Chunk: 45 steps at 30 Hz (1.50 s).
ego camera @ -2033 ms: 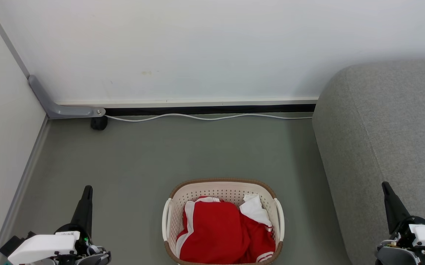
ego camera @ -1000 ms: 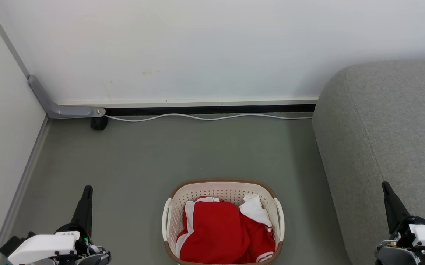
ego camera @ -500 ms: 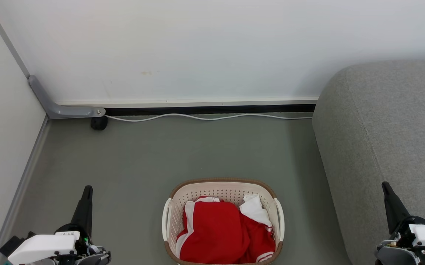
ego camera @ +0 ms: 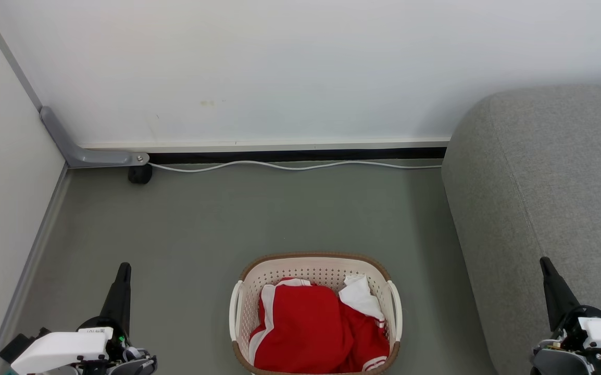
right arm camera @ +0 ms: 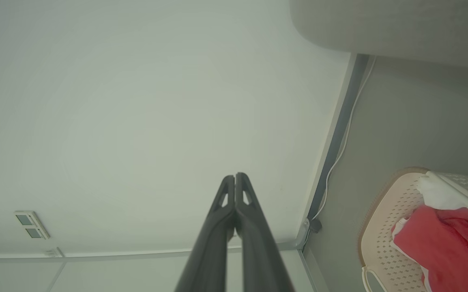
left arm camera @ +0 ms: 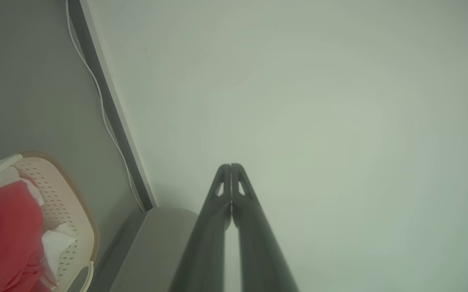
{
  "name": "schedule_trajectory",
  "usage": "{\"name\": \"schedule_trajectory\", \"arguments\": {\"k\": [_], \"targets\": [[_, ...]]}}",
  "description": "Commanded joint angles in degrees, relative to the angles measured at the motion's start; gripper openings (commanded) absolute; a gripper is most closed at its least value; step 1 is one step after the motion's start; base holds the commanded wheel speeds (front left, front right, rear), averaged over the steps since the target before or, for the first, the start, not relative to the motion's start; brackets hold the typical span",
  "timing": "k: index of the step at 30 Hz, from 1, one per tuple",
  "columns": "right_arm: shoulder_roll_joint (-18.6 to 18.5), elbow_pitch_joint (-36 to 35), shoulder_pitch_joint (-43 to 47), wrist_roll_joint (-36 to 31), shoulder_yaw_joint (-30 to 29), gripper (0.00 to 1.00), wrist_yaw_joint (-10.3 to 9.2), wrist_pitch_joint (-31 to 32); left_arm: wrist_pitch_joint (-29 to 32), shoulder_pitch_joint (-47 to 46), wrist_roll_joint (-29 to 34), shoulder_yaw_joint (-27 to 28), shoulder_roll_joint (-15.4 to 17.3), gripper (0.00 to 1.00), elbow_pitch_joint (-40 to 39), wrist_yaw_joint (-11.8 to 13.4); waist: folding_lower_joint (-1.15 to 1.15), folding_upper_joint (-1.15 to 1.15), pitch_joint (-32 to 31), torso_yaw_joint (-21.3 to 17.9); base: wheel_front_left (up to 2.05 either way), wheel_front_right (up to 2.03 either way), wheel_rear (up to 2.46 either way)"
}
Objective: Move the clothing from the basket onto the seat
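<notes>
Found the clothing (ego camera: 311,328) heaped red and white inside the basket (ego camera: 313,259), on the floor (ego camera: 227,219) at the low centre of the head view. Noted the left tool (ego camera: 122,271) pinched fully shut on nothing, fingers pointing ahead, off to the basket's left. Noted the right tool (ego camera: 545,266) likewise shut and empty, in front of the seat (ego camera: 550,182), itself right of the basket. Placed the basket between both tools, apart from each, somewhat closer to the left one. Judged the right arm handier for the drop, given the seat on that side. Could not judge the basket's long axis, with its near end cut off.
</notes>
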Motion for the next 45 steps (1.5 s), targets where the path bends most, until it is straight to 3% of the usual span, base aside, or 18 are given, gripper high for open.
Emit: {"name": "schedule_trajectory", "arguments": {"k": [1,45], "targets": [[-0.59,-1.76,-2.09,0.66,1.0,0.0,0.25,0.43,0.33,-3.3,-0.22,1.83,0.87,0.0,-1.64,-0.47,0.0,0.0,0.0,0.0,0.0,0.0,0.0],[-0.59,-1.76,-2.09,0.66,1.01,0.0,0.25,0.43,0.33,-3.3,-0.22,1.83,0.87,0.0,-1.64,-0.47,0.0,0.0,0.0,0.0,0.0,0.0,0.0]]}}
